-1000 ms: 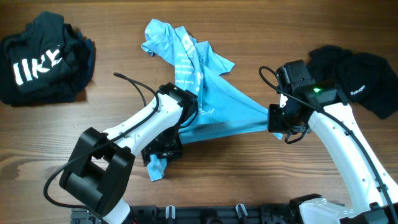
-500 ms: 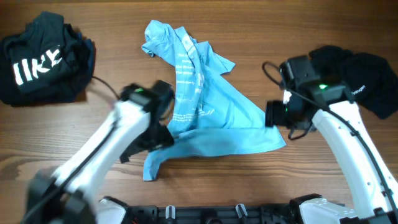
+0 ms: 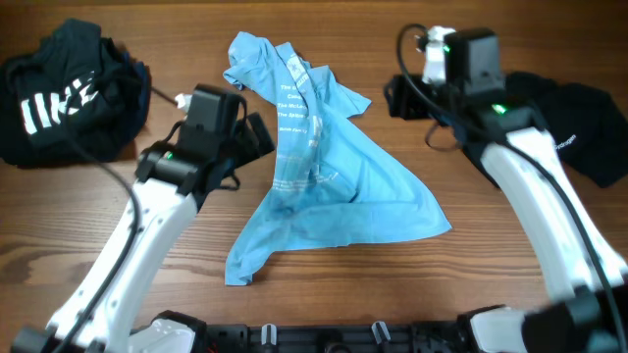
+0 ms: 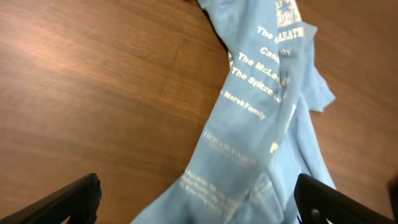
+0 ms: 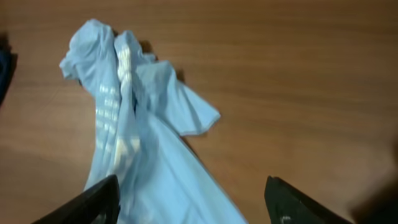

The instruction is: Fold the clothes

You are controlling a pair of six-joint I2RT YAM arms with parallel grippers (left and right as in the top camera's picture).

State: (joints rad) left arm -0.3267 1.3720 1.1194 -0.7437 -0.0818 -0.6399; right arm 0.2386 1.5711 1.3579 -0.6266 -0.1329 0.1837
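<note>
A light blue T-shirt [image 3: 329,191] with pale lettering lies crumpled in the middle of the wooden table. Its upper part is bunched into a narrow strip and its lower part is spread wide. My left gripper [image 3: 257,132] hovers at the shirt's left edge, open and empty. In the left wrist view its dark fingertips [image 4: 68,202] stand wide apart above the lettered shirt [image 4: 261,124]. My right gripper [image 3: 397,98] hangs open beyond the shirt's upper right sleeve. The right wrist view shows the shirt [image 5: 143,143] below the gripper [image 5: 193,202], with nothing between the fingers.
A heap of black clothes with white letters [image 3: 69,98] sits at the far left. Another black garment [image 3: 569,118] lies at the far right, behind my right arm. Bare wood [image 3: 510,275] surrounds the shirt.
Both grippers have let go of the blue shirt and pulled back toward the table's far side. The shirt, stretched between them before, now lies slack on the table.
</note>
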